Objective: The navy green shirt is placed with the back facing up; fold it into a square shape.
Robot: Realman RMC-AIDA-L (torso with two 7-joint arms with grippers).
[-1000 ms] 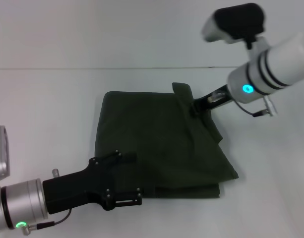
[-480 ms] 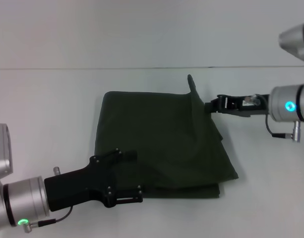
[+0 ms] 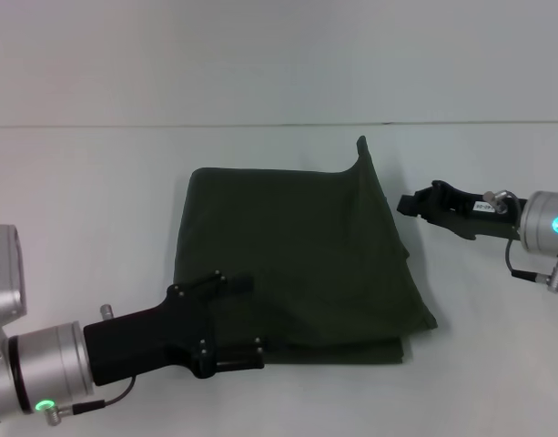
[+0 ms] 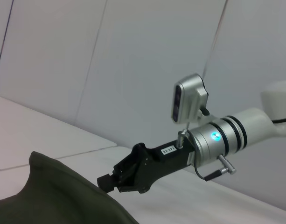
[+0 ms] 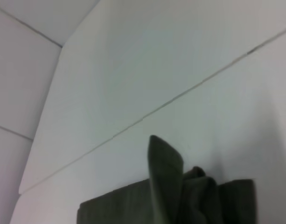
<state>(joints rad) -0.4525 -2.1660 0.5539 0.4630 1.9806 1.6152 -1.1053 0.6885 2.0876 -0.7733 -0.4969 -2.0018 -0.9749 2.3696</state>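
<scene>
Head cam looks down, farther off, on the dark olive-green soft fabric shirt (image 3: 297, 264). Both wrist cams sit low nr it, sharing its raised corner.

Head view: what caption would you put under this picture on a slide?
Folded navy green shirt on a white table; left gripper at its near edge, right gripper apart beside its raised far corner.

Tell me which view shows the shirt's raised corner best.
The right wrist view: the shirt corner stands up in full. The head view shows it small beside the right gripper, apart from it. The left wrist view catches the corner too, low at the left.
</scene>
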